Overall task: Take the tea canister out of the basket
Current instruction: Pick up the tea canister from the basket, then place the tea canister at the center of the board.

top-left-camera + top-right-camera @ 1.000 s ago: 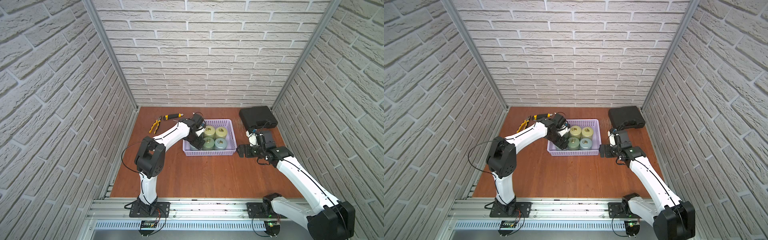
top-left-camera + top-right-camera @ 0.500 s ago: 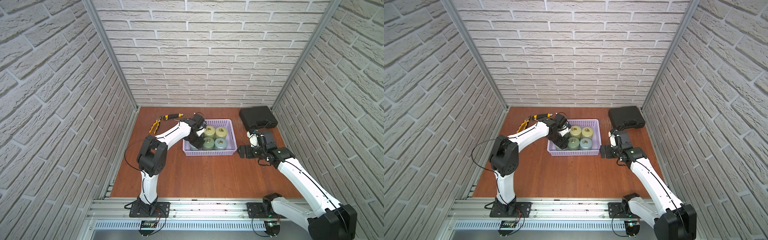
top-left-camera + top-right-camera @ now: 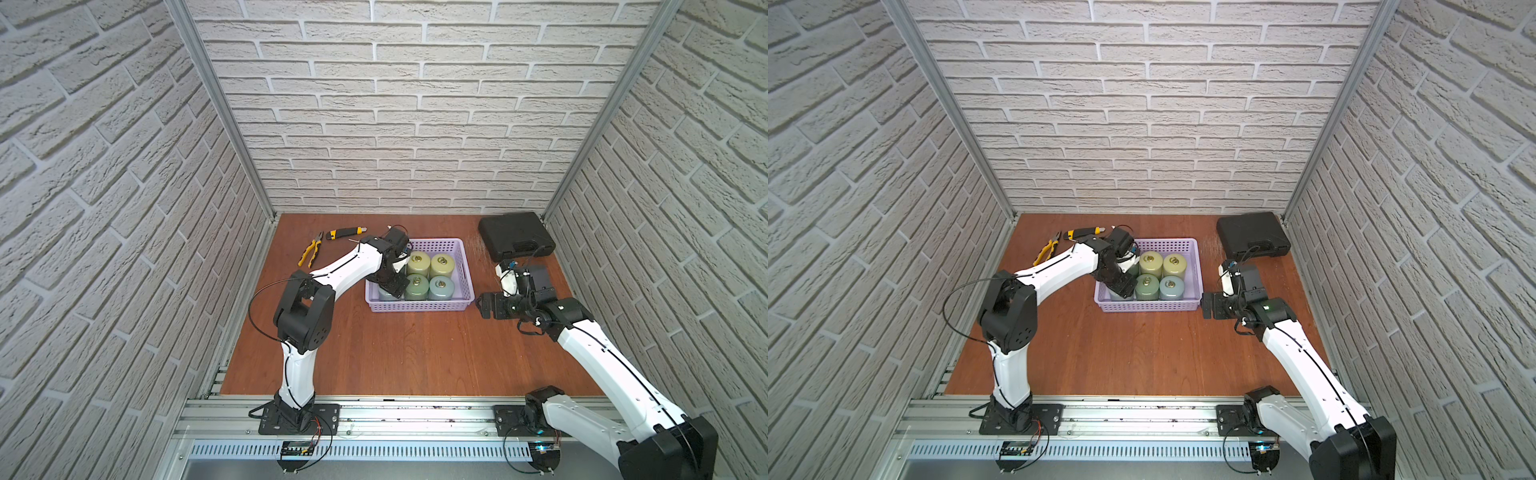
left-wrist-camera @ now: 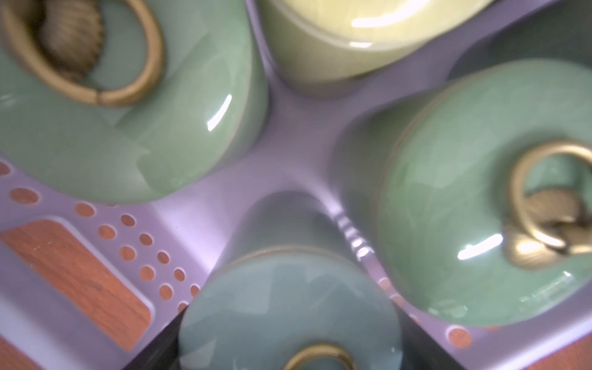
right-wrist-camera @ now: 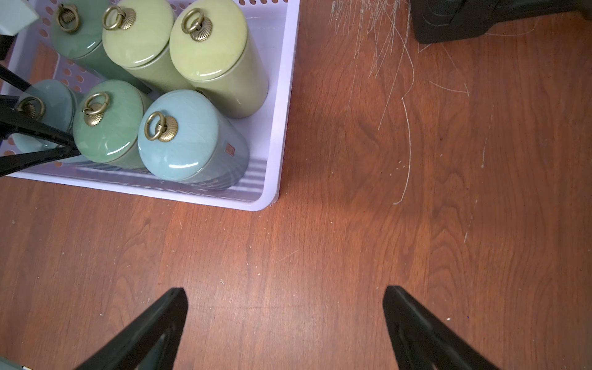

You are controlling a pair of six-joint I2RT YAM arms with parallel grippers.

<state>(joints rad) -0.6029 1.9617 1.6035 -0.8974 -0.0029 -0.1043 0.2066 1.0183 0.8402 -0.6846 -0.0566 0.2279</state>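
Six canisters (image 5: 192,137) are standing in the basket (image 3: 419,306). I am watching the left gripper (image 3: 392,286) hanging low inside it, its fingers (image 5: 38,133) straddling the near-left tea canister (image 4: 288,307); whether they are pinching it, I cannot tell. The right gripper (image 5: 285,290) is hovering spread wide over the table (image 5: 320,240), just beside the basket's near right corner.

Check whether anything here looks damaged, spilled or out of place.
Only the table stands out: pale loose strands lie on its wood between the basket and the black case. The six canisters look upright in the basket; nothing is spilled.
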